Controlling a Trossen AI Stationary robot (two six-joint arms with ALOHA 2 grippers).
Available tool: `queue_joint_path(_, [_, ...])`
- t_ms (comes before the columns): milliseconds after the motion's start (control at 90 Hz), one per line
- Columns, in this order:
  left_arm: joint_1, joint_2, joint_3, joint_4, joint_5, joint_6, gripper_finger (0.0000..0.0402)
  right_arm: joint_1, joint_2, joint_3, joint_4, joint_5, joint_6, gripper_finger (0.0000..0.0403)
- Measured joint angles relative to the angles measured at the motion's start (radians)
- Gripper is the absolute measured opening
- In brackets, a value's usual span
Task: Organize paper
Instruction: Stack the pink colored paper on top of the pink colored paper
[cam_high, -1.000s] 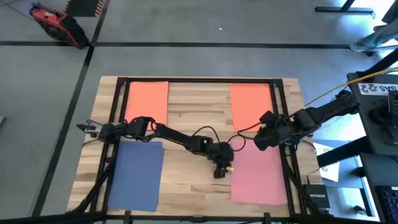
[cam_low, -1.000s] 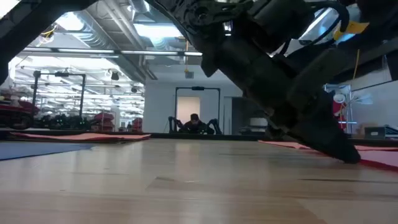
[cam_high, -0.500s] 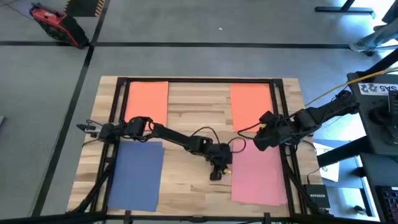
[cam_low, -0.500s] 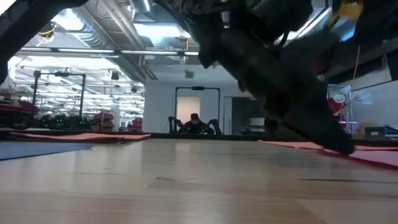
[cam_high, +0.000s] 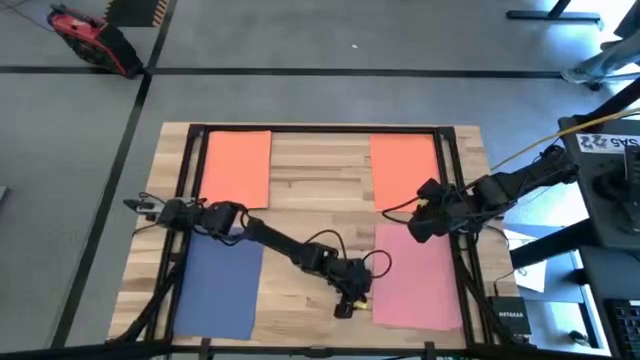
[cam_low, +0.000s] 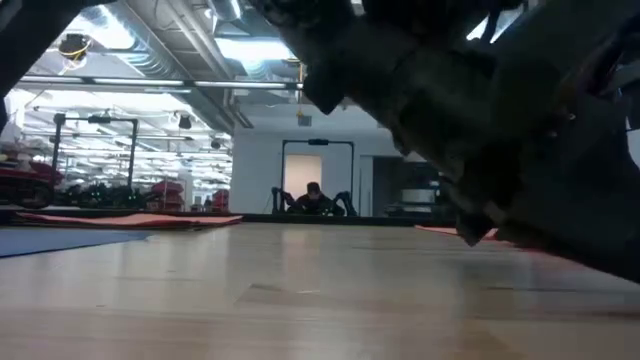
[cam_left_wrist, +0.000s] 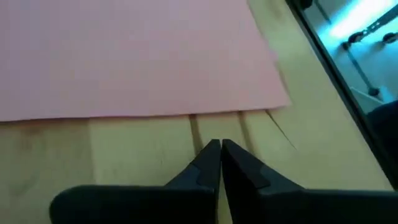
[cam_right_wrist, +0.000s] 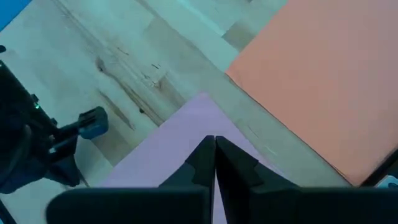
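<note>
Four sheets of paper lie flat on the wooden table (cam_high: 320, 190): an orange one (cam_high: 237, 165) far left, another orange one (cam_high: 403, 165) far right, a blue one (cam_high: 220, 280) near left and a pink one (cam_high: 415, 280) near right. My left gripper (cam_high: 343, 308) is shut, low over bare wood just beside the pink sheet's left edge (cam_left_wrist: 137, 115), close to its near corner (cam_left_wrist: 287, 104). My right gripper (cam_high: 413, 228) is shut too and stands over the pink sheet's far left corner (cam_right_wrist: 202, 96). My left gripper (cam_left_wrist: 219, 146) points its shut fingertips at the wood a little short of the pink sheet's edge; I cannot tell whether they touch the table. My right gripper (cam_right_wrist: 214, 142) has its shut fingertips over the pink sheet (cam_right_wrist: 168, 155) just inside its corner; I cannot tell whether they press on it.
Dark frame rails run along the table's left and right sides (cam_high: 185, 200). The middle strip of wood between the sheets is bare. Beyond the table's far edge a person (cam_low: 312, 198) shows in the low view. A cable (cam_high: 330, 240) trails from the left arm.
My left gripper has gone toward the table's near edge, along the left edge of the pink sheet, staying shut and low. The right arm and all sheets have kept still.
</note>
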Motion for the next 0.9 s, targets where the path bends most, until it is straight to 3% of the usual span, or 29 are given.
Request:
queue_joint_path(433, [-0.014, 0.013, -0.002, 0.149, -0.086, -0.046, 0.0000, 0.000, 0.000, 0.000, 0.008, 0.000, -0.012, 0.0000])
queue_joint_path(611, [0.006, 0.012, -0.002, 0.205, -0.102, -0.132, 0.0000, 0.000, 0.000, 0.000, 0.008, 0.000, -0.011, 0.0000])
queue_joint_path(900, [0.030, -0.155, 0.000, 0.217, -0.108, -0.260, 0.0000, 0.001, 0.000, 0.000, 0.125, -0.001, -0.154, 0.0000])
